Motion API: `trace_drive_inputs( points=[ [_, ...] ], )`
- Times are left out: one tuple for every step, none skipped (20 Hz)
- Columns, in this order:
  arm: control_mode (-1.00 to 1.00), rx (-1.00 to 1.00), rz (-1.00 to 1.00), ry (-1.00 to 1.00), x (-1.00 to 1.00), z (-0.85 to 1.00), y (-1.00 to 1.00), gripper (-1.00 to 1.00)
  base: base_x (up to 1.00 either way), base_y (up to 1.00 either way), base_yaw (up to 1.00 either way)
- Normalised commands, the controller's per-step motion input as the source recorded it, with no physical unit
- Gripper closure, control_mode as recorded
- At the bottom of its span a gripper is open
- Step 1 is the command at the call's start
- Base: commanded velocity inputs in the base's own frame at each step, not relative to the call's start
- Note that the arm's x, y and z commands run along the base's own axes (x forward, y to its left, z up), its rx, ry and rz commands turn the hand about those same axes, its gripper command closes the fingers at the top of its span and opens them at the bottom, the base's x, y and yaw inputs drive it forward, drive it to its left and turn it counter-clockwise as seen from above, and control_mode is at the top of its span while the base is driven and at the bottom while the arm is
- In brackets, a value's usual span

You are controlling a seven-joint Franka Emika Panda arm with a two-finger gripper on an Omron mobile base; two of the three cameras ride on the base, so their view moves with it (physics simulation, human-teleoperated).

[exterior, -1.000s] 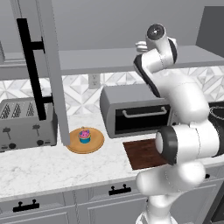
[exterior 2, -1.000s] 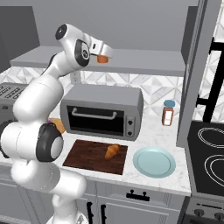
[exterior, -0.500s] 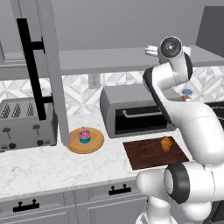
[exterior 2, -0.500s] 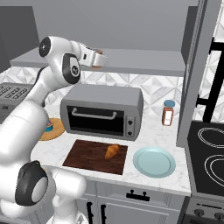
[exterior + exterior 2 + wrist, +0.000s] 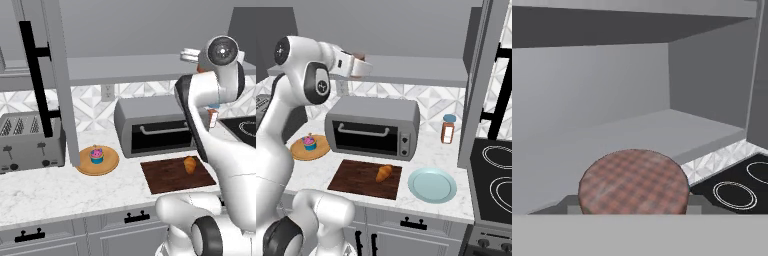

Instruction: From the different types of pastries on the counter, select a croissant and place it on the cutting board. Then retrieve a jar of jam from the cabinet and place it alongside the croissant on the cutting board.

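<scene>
The gripper (image 5: pixel 358 66) is pinched on a jar of jam with a red-checked round lid (image 5: pixel 633 181) — held high at the open cabinet shelf (image 5: pixel 421 70), above the grey toaster oven (image 5: pixel 372 127). In front of that oven, the golden croissant (image 5: pixel 383 172) lies on the dark wooden cutting board (image 5: pixel 353 177), which rests on the white marble surface (image 5: pixel 428 152). Right of the board sits a pale blue plate (image 5: pixel 432 185) — left of the oven, a pink cupcake (image 5: pixel 309 143).

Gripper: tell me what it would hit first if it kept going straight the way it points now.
Probably the cabinet's back wall. The gripper, shut on the jam jar, points into the open cabinet above the shelf; depth is hard to judge.
</scene>
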Motion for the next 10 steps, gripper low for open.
trace_drive_inputs(
  points=[
    [-1.00, -0.02, -0.09, -0.09, -1.00, -0.26, 0.00, 1.00, 0.00, 0.00, 0.00],
    [-1.00, -0.02, -0.10, -0.10, -1.00, -0.25, -0.03, 1.00, 0.00, 0.00, 0.00],
    [-1.00, -0.03, -0.12, -0.14, -1.00, -0.29, -0.06, 1.00, 0.00, 0.00, 0.00],
    [-1.00, -0.05, -0.14, -0.15, -1.00, -0.36, -0.05, 1.00, 0.00, 0.00, 0.00],
    [-1.00, -0.08, -0.16, -0.15, -1.00, -0.40, 0.00, 1.00, 0.00, 0.00, 0.00],
    [-1.00, -0.07, -0.17, -0.15, -1.00, -0.46, -0.03, 1.00, 0.00, 0.00, 0.00],
    [-1.00, -0.10, -0.18, -0.12, -1.00, -0.51, 0.00, 1.00, 0.00, 0.00, 0.00],
    [-1.00, -0.13, -0.21, -0.12, -1.00, -0.56, 0.00, 1.00, 0.00, 0.00, 0.00],
    [-1.00, -0.09, -0.21, -0.15, -0.87, -0.77, 0.00, 1.00, 0.00, 0.00, 0.00],
    [-1.00, -0.04, -0.23, -0.18, -0.83, -0.87, 0.00, 1.00, 0.00, 0.00, 0.00]
  ],
)
